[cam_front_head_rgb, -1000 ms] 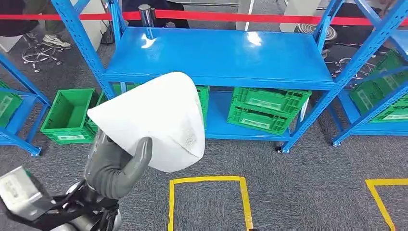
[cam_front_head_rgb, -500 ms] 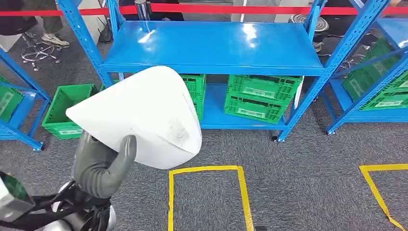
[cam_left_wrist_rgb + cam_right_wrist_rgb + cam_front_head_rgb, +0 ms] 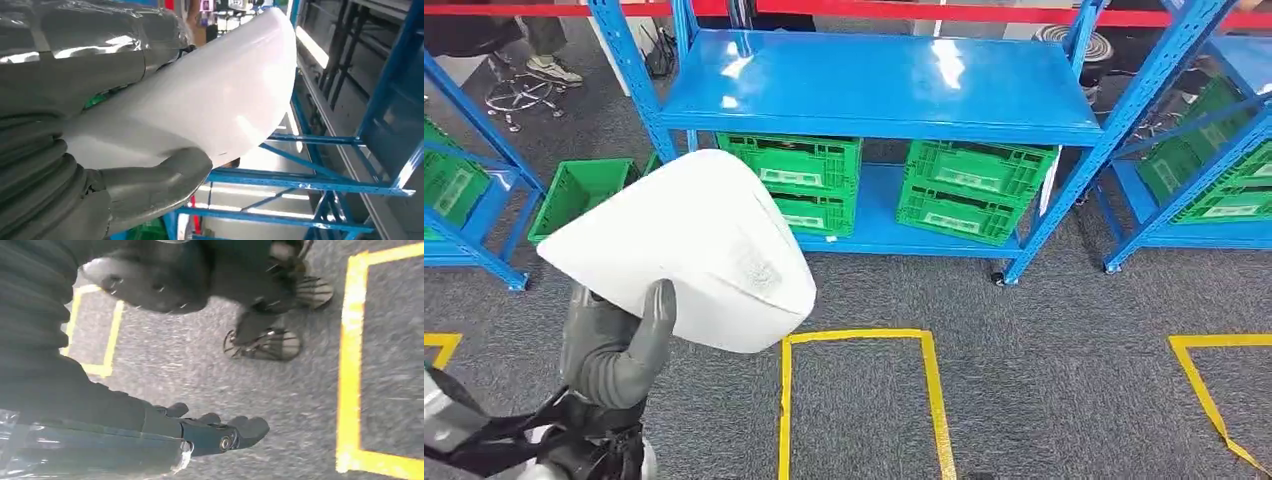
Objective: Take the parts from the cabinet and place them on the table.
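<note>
1. The left hand [image 3: 614, 345] gripped the white part [image 3: 689, 250], thumb pressed on its near face, fingers [image 3: 90, 60] wrapped behind it.
2. The part was held up in front of the blue rack [image 3: 879, 85], above the grey floor [image 3: 1044, 380].
3. The right hand [image 3: 215, 432] hung over the floor, fingers slightly apart, holding nothing.

Smooth matt white plastic part [image 3: 689, 250], glossy blue painted metal shelf [image 3: 884, 85], ribbed green plastic crates [image 3: 974, 190], rough grey carpet floor [image 3: 1044, 380]
</note>
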### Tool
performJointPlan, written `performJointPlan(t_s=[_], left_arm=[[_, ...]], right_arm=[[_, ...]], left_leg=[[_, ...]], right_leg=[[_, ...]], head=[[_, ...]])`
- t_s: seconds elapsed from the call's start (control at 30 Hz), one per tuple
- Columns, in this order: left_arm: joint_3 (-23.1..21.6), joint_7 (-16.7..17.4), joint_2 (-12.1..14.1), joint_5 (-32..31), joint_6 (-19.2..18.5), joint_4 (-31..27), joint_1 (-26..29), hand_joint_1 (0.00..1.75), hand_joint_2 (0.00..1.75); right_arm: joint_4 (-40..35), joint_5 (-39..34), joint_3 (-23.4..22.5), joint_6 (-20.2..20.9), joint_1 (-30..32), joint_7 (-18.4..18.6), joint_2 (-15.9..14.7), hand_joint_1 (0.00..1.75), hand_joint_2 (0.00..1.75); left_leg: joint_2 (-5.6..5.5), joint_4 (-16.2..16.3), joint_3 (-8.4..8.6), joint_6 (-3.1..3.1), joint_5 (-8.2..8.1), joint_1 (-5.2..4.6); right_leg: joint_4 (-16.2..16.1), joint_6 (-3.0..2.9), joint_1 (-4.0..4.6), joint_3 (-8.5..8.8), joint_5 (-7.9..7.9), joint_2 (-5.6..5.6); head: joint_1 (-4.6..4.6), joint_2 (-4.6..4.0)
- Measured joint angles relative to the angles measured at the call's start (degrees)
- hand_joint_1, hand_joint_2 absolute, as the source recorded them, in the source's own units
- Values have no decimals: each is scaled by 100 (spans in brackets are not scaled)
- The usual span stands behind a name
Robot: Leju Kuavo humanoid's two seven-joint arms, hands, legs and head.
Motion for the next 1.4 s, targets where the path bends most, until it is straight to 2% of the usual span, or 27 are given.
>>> performJointPlan(t_s=[0.07, 0.1, 0.13, 0.2, 0.23, 0.27, 0.33, 0.4, 0.43, 0.47, 0.57, 0.6, 0.67, 0.73, 0.77, 0.8, 0.83, 0.9, 0.93, 0.97, 1.1, 1.17, 1.2, 1.27, 1.3, 1.33, 1.4], left_arm=[[37, 72, 4, -55, 0, -26, 7, 175, 175], [52, 144, 13, -107, -2, -48, 6, 175, 175], [57, 231, 24, -192, 0, -67, -3, 175, 175], [74, 400, 46, -348, 31, -127, -23, 175, 175], [85, 457, 63, -389, 48, -153, -23, 175, 175], [90, 490, 74, -407, 66, -177, -26, 175, 175], [96, 579, 96, -461, 79, -221, -35, 175, 175], [94, 654, 118, -507, 79, -291, -67, 175, 175], [94, 671, 125, -516, 79, -332, -91, 175, 175], [94, 675, 127, -522, 76, -361, -97, 175, 175], [96, 684, 144, -542, 77, -430, -111, 175, 175], [94, 708, 149, -549, 77, -444, -112, 175, 175], [92, 763, 153, -577, 74, -463, -153, 175, 175], [94, 857, 164, -623, 72, -485, -171, 175, 175], [89, 905, 168, -665, 72, -496, -175, 175, 175], [87, 955, 173, -701, 72, -507, -186, 175, 175], [87, 995, 177, -723, 77, -520, -206, 175, 175], [87, 1051, 186, -747, 83, -553, -237, 175, 175], [85, 1058, 186, -750, 83, -568, -253, 175, 175], [85, 1060, 188, -756, 83, -590, -265, 175, 175], [72, 1051, 197, -776, 96, -608, -289, 175, 175], [72, 1010, 205, -778, 112, -612, -292, 175, 175], [70, 966, 205, -778, 116, -616, -298, 175, 175], [59, 842, 205, -717, 116, -610, -296, 175, 175], [59, 778, 205, -676, 111, -599, -297, 175, 175], [59, 702, 205, -634, 83, -581, -296, 175, 175], [57, 601, 205, -564, 57, -546, -297, 175, 175]], right_arm=[[-2, 0, 0, 20, -7, -24, 4, 0, 175], [-2, 0, 0, 44, 14, -39, 37, 0, 175], [0, 0, 0, 72, 20, -61, 53, 0, 175], [0, 7, 0, 136, 18, -79, 74, 0, 175], [0, 9, 0, 157, 21, -79, 114, 0, 175], [0, 11, 0, 168, 25, -79, 151, 0, 175], [0, 7, 2, 208, 37, -76, 225, 0, 175], [0, 0, 0, 238, 36, -65, 289, 0, 175], [0, 0, 2, 243, 35, -59, 317, 0, 175], [2, 0, 0, 243, 31, -59, 337, 0, 175], [2, 0, 0, 245, 43, -57, 378, 0, 175], [2, 0, 0, 256, 54, -52, 378, 0, 175], [4, 0, 0, 264, 67, -33, 389, 0, 175], [4, 0, 0, 280, 66, -31, 393, 0, 175], [4, 0, 0, 293, 65, -31, 407, 0, 175], [6, 0, 0, 295, 65, -31, 415, 0, 175], [7, 0, 0, 291, 65, -17, 417, 0, 175], [7, -7, 0, 278, 61, 7, 417, 0, 175], [7, -11, 0, 278, 58, 9, 417, 0, 175], [7, -15, 0, 278, 46, 9, 420, 0, 175], [9, -15, -2, 278, 61, 0, 422, 0, 175], [9, -17, -2, 247, 56, -28, 420, 0, 175], [9, -17, -4, 238, 56, -64, 417, 0, 175], [9, -26, -4, 214, 60, -138, 417, 0, 175], [9, -46, -4, 192, 63, -172, 413, 0, 175], [9, -61, -4, 170, 63, -192, 411, 0, 175], [11, -107, -15, 140, 61, -197, 393, 0, 175]], left_leg=[[12, -26, -13, -70, 80, 5], [10, 11, -56, -100, 31, 5], [-13, 117, -109, -135, -167, 3], [-43, 867, -360, -165, -834, 18], [-50, 1292, -475, -182, -1062, 15], [-50, 1588, -528, -194, -1132, 14], [-49, 1487, -302, -188, -867, 13], [-47, 617, 335, -145, -514, 11], [-49, 178, 616, -101, -609, 3], [-48, -19, 727, -88, -641, -20], [-51, -52, 673, -32, -607, -41], [-45, -134, 642, 52, -538, 8], [-39, -133, 563, 131, -439, 21], [-44, -130, 446, 140, -346, 17], [-46, -128, 380, 134, -295, 17], [-46, -125, 313, 124, -249, 18], [-47, -123, 251, 112, -203, 18], [-50, -117, 171, 69, -128, 23], [-49, -115, 149, 37, -99, 23], [-44, -104, 108, 1, -74, -4], [-16, -137, 41, -155, 67, 9], [-20, -40, -23, -177, -99, 24], [-28, 207, -114, -179, -336, 22], [-43, 1078, -423, -193, -871, 18], [-45, 1456, -549, -197, -1010, 16], [-45, 1637, -588, -191, -1007, 13], [-46, 1228, -270, -141, -688, 11]], right_leg=[[-21, -53, 13, -45, 57, -2], [-118, -86, -57, -45, 151, -39], [-122, -105, -43, -98, 208, -53], [-86, -166, -36, -264, 300, -61], [-57, -172, -26, -346, 341, -63], [-24, -174, -17, -434, 380, -69], [64, -167, -9, -600, 431, -81], [181, -145, -8, -756, 467, -80], [226, -124, -7, -808, 480, -82], [269, -98, 13, -849, 498, -82], [253, -6, -4, -888, 617, -81], [262, 30, 5, -915, 609, -70], [636, 126, -38, -1035, 113, -37], [1464, 186, -93, -1240, -454, -32], [1796, 207, -110, -1294, -584, -33], [1897, 219, -128, -1250, -532, -34], [1766, 221, -139, -1105, -356, -35], [976, 205, -147, -566, 43, -34], [444, 186, -147, -221, 133, -31], [77, 157, -125, -18, 61, -14], [-105, 40, -114, -57, 80, 0], [-112, -45, -127, -86, 134, -22], [-106, -80, -116, -130, 156, -19], [-92, -137, -80, -207, 211, -25], [-82, -152, -58, -247, 234, -31], [-60, -157, -38, -288, 252, -34], [4, -164, -3, -364, 264, -31]], head=[[7, 0], [4, 0], [-13, 0], [-57, 0], [-68, 0], [-81, 0], [-96, 0], [-112, 0], [-122, 0], [-138, 0], [-131, 0], [-129, 0], [-83, 0], [-57, 0], [-46, 0], [-35, 0], [-28, 0], [-15, 0], [-7, 0], [11, 0], [4, 0], [-24, 0], [-46, 0], [-100, 0], [-116, 0], [-118, 0], [-133, 0]])
